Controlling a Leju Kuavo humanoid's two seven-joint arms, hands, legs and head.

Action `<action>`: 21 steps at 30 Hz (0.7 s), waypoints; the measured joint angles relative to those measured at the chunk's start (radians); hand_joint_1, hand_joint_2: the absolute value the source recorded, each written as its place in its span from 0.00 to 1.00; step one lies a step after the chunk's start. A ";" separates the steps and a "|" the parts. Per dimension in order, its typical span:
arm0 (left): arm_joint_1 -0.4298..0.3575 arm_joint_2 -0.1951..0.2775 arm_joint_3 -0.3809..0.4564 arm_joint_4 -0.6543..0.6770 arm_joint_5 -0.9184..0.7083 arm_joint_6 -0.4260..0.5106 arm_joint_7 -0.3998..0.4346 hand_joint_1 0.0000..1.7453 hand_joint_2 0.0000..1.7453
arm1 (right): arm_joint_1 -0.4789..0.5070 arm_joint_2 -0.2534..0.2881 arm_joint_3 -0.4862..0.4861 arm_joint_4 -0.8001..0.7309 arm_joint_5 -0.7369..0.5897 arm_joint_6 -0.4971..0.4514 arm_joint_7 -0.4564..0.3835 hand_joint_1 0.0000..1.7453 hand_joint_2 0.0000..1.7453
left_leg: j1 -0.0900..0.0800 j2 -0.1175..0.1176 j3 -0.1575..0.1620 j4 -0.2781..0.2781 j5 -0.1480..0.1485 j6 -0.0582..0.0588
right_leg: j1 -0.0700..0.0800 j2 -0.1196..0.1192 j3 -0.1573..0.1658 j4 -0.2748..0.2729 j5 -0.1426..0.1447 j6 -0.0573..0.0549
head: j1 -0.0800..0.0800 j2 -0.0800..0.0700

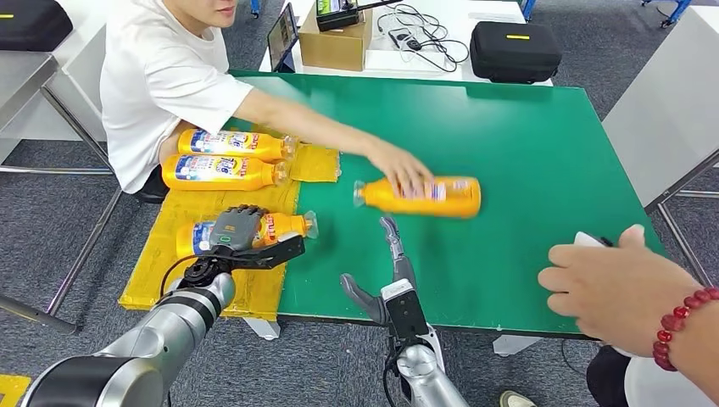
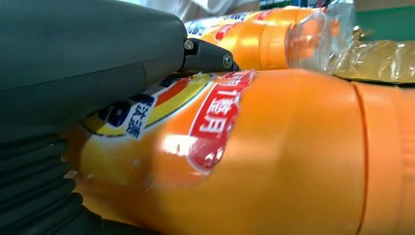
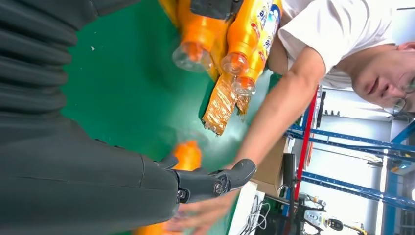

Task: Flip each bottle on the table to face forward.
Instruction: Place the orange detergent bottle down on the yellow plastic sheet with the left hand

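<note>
Head view, left to right: two bottles [image 1: 222, 158] lie side by side on yellow padding [image 1: 165, 242]. Just nearer the robot, the left hand [image 1: 237, 229] rests curled over a third bottle [image 1: 284, 225]; whether it grips cannot be told. The right hand [image 1: 386, 275] hovers with fingers apart over the green tabletop [image 1: 543, 161]. Ahead of it lies the fourth bottle [image 1: 424, 196], long axis crosswise, covered by a person's hand [image 1: 398, 167], which obstructs any reach.

person's arm [image 1: 305, 127] across table, another person's hand at right side
</note>
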State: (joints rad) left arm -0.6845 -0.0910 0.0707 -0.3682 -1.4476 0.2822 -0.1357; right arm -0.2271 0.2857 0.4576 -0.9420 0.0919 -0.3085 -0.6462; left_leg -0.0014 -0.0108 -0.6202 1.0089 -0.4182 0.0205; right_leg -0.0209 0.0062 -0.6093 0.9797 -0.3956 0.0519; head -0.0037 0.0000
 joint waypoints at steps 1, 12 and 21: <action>0.000 0.000 -0.002 0.001 0.000 -0.001 0.000 0.07 0.00 | 0.000 0.001 -0.001 0.000 0.000 0.001 0.000 0.00 0.00 | 0.000 0.000 0.000 0.000 0.000 0.000 | 0.000 0.000 0.000 0.000 0.000 0.000 | 0.000 0.000; -0.018 0.002 0.002 0.006 0.192 -0.140 -0.131 0.00 0.00 | 0.000 0.008 -0.011 0.008 -0.005 0.032 -0.002 0.00 0.00 | 0.000 -0.005 0.001 0.000 0.000 0.000 | 0.000 -0.004 0.002 0.000 -0.001 0.000 | 0.000 0.000; -0.038 0.002 0.025 -0.004 0.339 -0.319 -0.253 0.00 0.00 | -0.001 0.012 -0.020 0.022 -0.029 0.059 -0.012 0.00 0.00 | 0.000 -0.009 0.006 0.000 0.002 0.000 | 0.000 -0.007 0.008 0.000 -0.001 0.000 | 0.000 0.000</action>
State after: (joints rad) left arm -0.7224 -0.0895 0.0954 -0.3726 -1.1084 -0.0372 -0.3885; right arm -0.2276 0.2976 0.4372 -0.9199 0.0629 -0.2491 -0.6585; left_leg -0.0015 -0.0198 -0.6146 1.0086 -0.4161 0.0203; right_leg -0.0210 -0.0009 -0.6009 0.9795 -0.3962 0.0515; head -0.0036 0.0000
